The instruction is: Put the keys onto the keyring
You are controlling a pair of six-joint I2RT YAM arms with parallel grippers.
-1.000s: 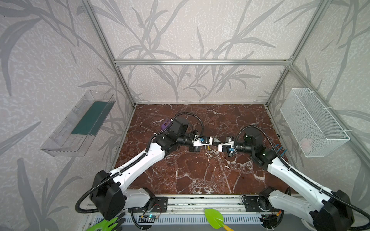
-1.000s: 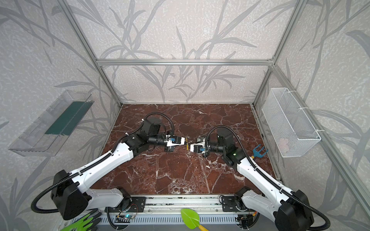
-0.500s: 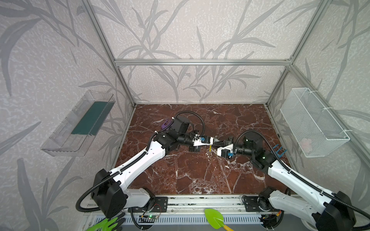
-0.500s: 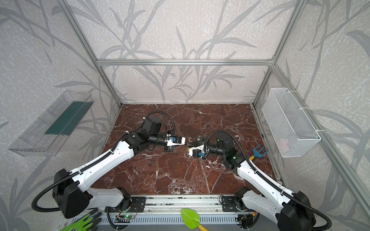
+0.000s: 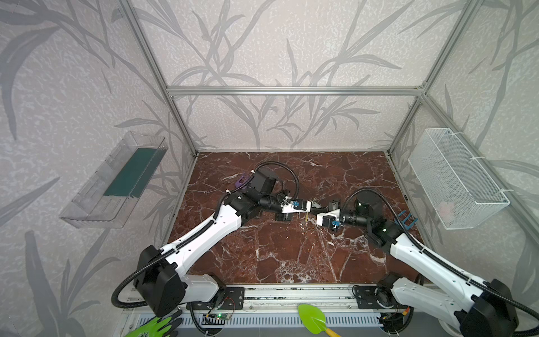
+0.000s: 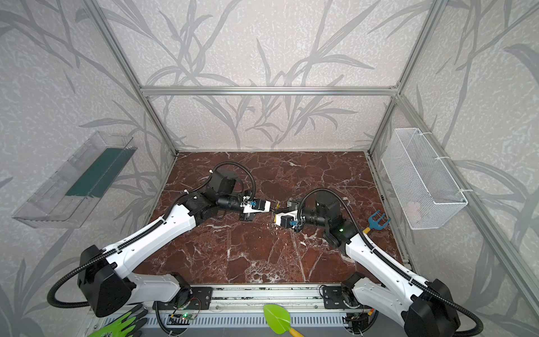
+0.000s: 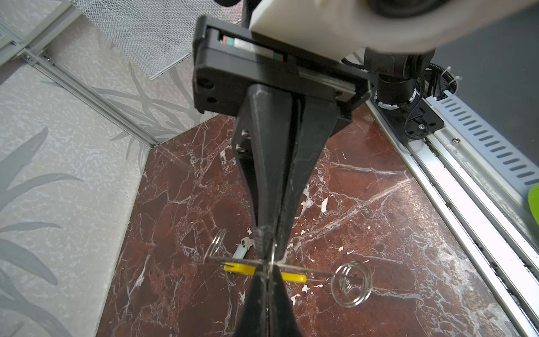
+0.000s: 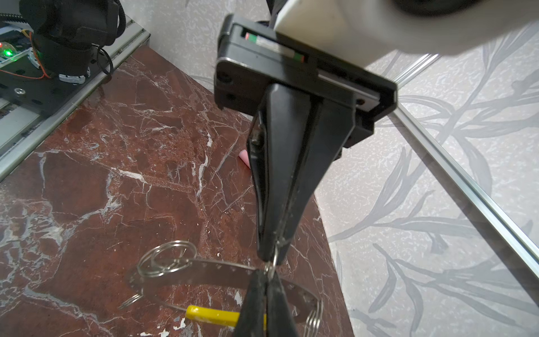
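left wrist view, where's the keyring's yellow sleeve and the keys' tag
keyring's yellow sleeve (image 7: pixel 237 268), left wrist view, its wider bare stretch
keys' tag (image 7: pixel 239 252), left wrist view, middle of the pale plastic

Both top views look down from high over the marble table (image 5: pixel 291 256); wrist cameras see its middle closely.

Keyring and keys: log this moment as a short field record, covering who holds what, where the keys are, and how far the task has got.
keyring: off the table, held where the two hands meet; yellow sleeve on one arc
left hand: shut on the keyring
right hand: shut, apparently pinching a small wire ring on the hoop, tip to tip with the left
keys: seem to lie loose on the table, pale tag showing
status: keys not yet on the keyring
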